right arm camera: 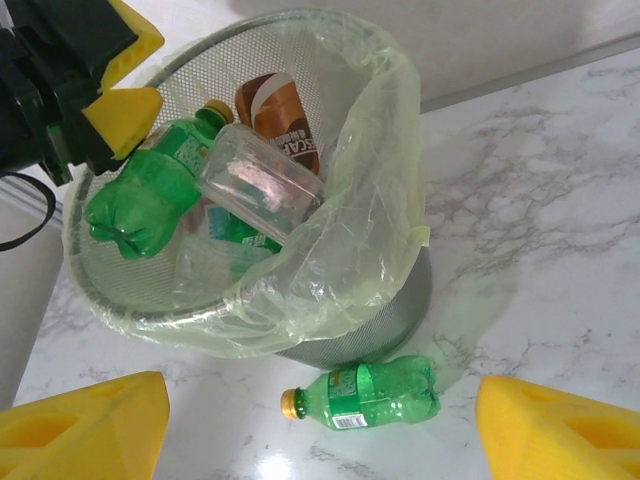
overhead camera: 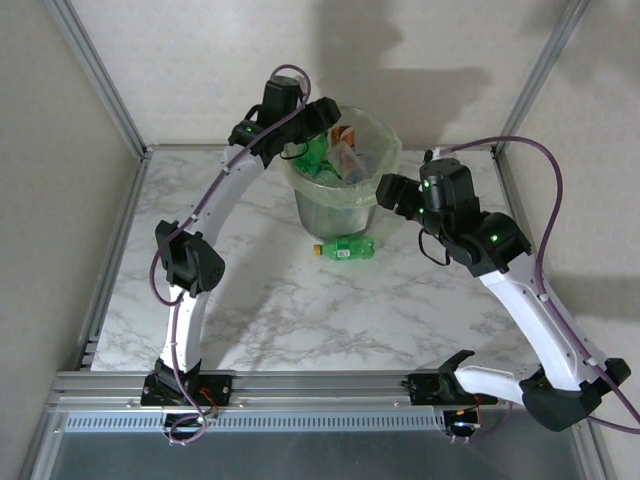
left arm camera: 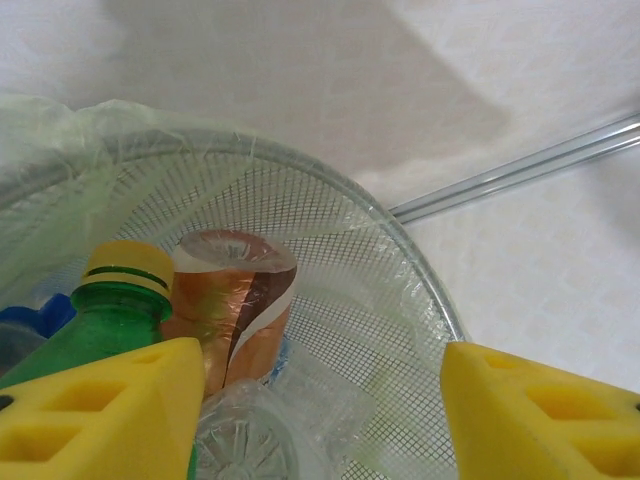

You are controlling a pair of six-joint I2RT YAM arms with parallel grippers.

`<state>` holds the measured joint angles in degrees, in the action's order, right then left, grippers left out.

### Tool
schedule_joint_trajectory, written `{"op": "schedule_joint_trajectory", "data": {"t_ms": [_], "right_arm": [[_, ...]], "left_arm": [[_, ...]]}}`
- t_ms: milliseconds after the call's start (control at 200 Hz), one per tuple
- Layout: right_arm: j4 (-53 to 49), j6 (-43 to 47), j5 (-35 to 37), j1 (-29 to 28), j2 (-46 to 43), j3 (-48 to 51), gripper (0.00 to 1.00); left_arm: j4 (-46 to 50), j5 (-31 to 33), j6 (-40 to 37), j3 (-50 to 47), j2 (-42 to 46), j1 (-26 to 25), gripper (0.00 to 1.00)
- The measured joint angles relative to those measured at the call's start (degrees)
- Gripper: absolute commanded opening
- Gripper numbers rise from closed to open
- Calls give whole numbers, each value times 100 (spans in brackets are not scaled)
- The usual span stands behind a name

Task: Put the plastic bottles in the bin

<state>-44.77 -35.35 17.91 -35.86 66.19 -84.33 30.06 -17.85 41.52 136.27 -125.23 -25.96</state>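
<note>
Hovering over a green bottle (right arm camera: 365, 392) that lies on the worktop just beside the bin (right arm camera: 385, 210), the right tool (right arm camera: 320, 440) is spread and empty. The bottle looks light, slick and dentable, so I'd pinch its labelled middle. The left tool (left arm camera: 320, 410) hangs spread above the bin.

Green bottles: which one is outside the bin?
The green bottle lying sideways on the table beside the bin; the other green bottles are inside.

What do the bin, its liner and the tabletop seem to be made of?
Bin: probably metal, grey wire mesh with a fine see-through grid. Liner: thin plastic film, translucent pale green, crinkled. Tabletop: glossy marble look, white with grey veins; real stone or laminate, unclear.
</note>
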Motion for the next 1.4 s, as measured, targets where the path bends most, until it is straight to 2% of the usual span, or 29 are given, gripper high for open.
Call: {"op": "schedule_joint_trajectory", "data": {"t_ms": [145,240,350,451,621,751,871,1167,1397], "right_arm": [[0,-9,-107,0,-66,249,83],[9,-37,-203,0,-170,632,85],[33,-140,-306,0,-343,1222,85],[151,-308,-398,0,-426,1744,84],[660,-678,-522,0,-348,2702,84],[1274,-992,-695,79,-260,3287,79],[2081,-1314,-1054,472,-164,3781,71],[3738,-1985,-2192,1497,726,4341,54],[4559,-2164,-2752,1762,1781,4260,46]], "left_arm": [[146,11,2,-55,214,17,78],[164,57,2,-177,573,33,99],[83,151,-85,-590,1307,72,100],[-199,264,-105,-1392,2269,170,100],[-761,341,-76,-2935,3775,673,100],[-1097,262,74,-4124,4518,1180,95],[-1196,114,195,-4957,4824,1445,93],[-1563,-20,605,-6577,5451,1497,81],[-1882,116,1261,-8065,5925,1519,70]]}}
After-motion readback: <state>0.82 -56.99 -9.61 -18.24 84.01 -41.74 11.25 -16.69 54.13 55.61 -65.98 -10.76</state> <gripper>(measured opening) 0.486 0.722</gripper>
